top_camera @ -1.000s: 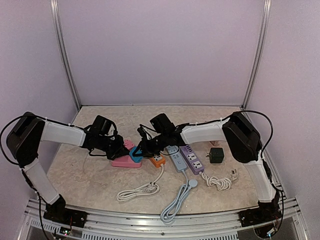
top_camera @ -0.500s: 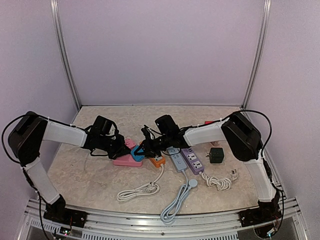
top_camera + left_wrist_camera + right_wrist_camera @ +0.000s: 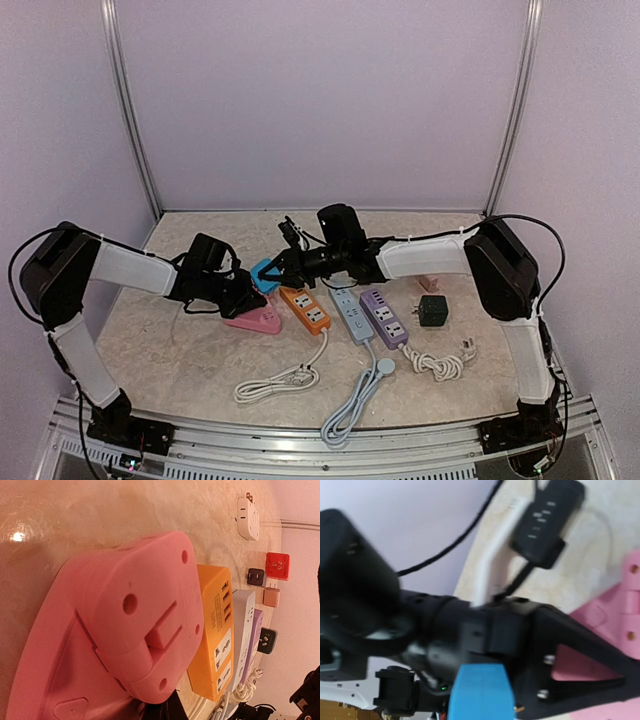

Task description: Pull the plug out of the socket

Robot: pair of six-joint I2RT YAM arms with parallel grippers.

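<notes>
As it hangs, plug [image 3: 264, 276] looks blue.

Plug [image 3: 264, 275] in my right gripper [image 3: 270, 273], behind socket [image 3: 258, 321], apart; my left gripper [image 3: 238, 300] at socket's left end; power strip [image 3: 305, 309] just right.

Close under the left gripper [image 3: 238, 297], the pink socket [image 3: 125, 630] is spilling past the picture's edges. At the right gripper [image 3: 272, 272], the blue plug [image 3: 481, 690] is blurring, its bottom cropped.
</notes>
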